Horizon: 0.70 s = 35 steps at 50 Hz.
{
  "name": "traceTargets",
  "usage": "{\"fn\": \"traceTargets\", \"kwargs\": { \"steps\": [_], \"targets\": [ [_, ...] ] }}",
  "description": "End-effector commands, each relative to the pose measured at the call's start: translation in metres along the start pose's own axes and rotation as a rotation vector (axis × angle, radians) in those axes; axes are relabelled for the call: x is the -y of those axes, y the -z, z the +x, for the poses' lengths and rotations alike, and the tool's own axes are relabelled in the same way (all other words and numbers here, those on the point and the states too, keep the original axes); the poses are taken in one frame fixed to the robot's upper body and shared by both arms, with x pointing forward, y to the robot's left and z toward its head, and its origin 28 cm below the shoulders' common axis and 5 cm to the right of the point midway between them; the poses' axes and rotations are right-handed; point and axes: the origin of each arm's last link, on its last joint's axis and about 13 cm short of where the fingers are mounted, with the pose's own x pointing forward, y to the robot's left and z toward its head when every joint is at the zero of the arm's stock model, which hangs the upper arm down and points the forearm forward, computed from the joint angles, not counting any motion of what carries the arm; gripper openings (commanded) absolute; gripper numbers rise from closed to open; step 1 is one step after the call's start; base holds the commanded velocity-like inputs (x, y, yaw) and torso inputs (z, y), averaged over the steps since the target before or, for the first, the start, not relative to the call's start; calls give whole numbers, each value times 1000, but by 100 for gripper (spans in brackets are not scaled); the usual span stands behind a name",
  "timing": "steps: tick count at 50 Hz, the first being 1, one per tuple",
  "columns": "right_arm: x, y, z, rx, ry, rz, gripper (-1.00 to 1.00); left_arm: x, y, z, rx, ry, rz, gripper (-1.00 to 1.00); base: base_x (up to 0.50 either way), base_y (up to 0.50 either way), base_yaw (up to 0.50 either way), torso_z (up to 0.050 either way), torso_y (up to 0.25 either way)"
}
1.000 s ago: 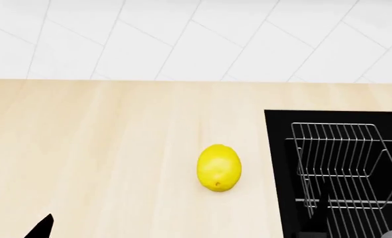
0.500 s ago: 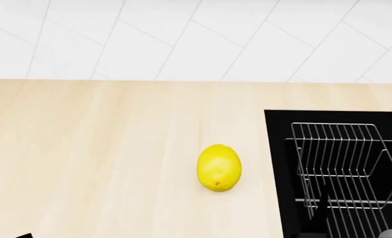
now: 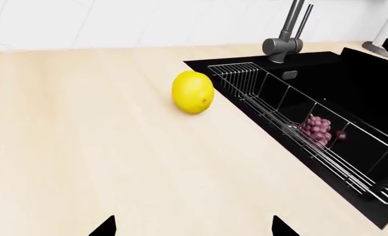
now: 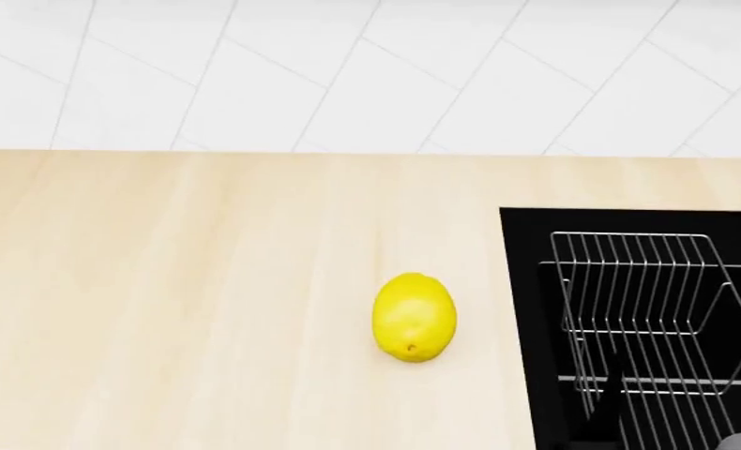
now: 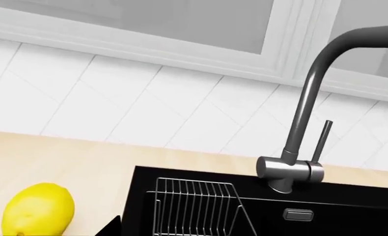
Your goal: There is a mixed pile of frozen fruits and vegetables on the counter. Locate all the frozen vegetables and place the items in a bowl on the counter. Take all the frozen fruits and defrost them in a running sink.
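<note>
Our left arm has slid out of the head view since 1 second ago, while the lemon stayed put on the counter, just at 9 o'clock from the sink. We see the left claw spread wide and holding nothing, but we cannot tell if the right claw is open. We think the lemon is hard, smooth, slippery and rolls, so we should pinch its fat middle; 1 grape bunch already lies in the sink.

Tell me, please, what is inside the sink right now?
A wire rack and the purple-red grape bunch sit in the sink. Its near corner falls inside the left wrist view.
</note>
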Motion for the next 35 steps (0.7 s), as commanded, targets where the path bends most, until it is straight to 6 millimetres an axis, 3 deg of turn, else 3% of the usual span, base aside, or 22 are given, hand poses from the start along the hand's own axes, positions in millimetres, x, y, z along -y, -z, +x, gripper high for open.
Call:
{"fn": "traceTargets", "kwargs": {
  "steps": [1, 10, 12, 13, 35],
  "targets": [
    [2, -1, 4, 19, 4, 15, 100, 0, 2, 9, 9, 19, 17, 100, 0, 0, 0, 0, 0],
    [4, -1, 4, 15, 7, 12, 100, -1, 11, 7, -36, -3, 33, 100, 0, 0, 0, 0, 0],
    [4, -1, 3, 14, 8, 11, 100, -2, 12, 10, -46, -3, 29, 100, 0, 0, 0, 0, 0],
    [4, -1, 2, 8, 9, 8, 100, -6, 21, 20, -89, -10, 37, 100, 0, 0, 0, 0, 0],
    [6, 0, 3, 1, 16, 4, 100, -14, 40, 40, -182, -39, 42, 100, 0, 0, 0, 0, 0]
  ]
}}
